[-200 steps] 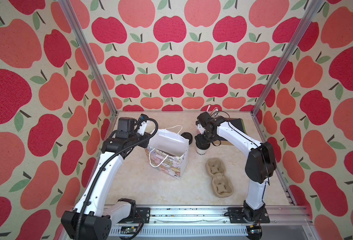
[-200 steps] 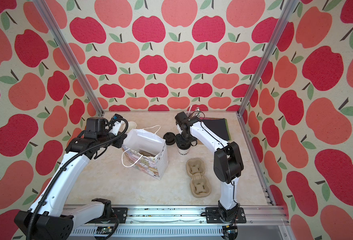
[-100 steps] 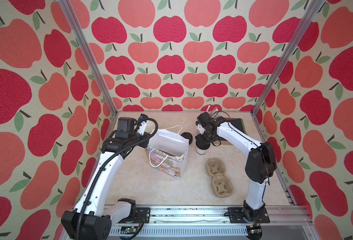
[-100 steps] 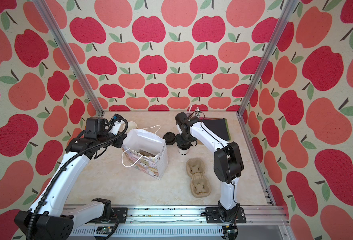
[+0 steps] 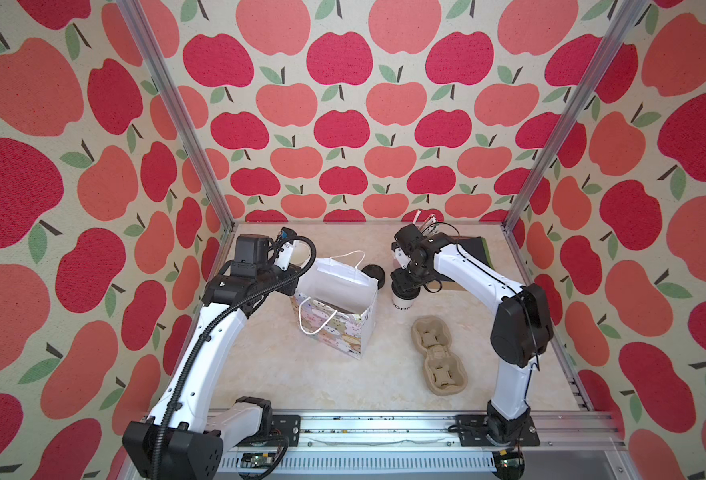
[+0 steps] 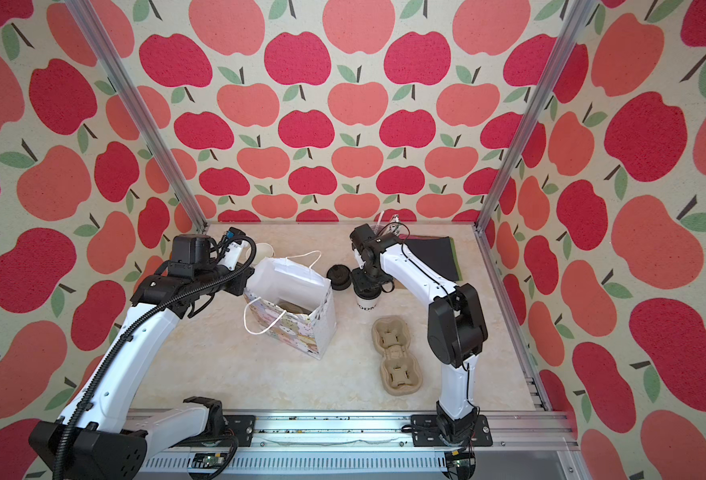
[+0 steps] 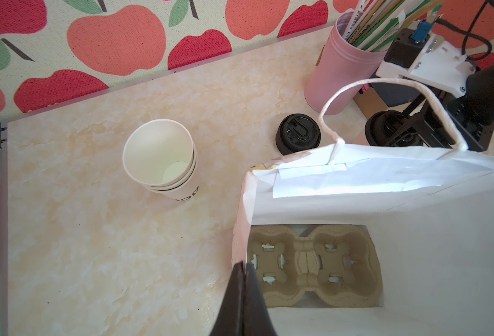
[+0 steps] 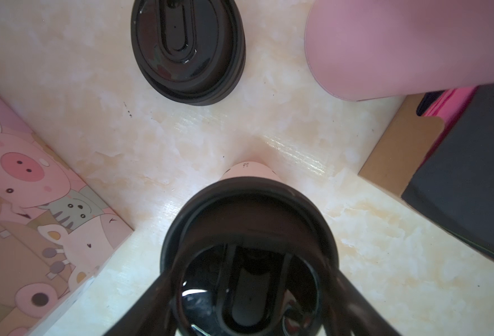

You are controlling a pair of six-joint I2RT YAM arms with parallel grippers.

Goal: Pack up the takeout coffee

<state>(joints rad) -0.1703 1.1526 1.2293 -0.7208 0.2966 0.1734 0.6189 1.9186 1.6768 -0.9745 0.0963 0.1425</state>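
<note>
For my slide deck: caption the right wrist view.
Right gripper holds black lid atop white cup, near spare lid, pink cup and gift bag.

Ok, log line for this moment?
left gripper: shut on bag rim | right gripper: closed on lid, atop cup | carrier: in bag

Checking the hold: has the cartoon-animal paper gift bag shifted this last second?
No: the gift bag keeps its gap from the brown pulp cup carrier beside it.
</note>
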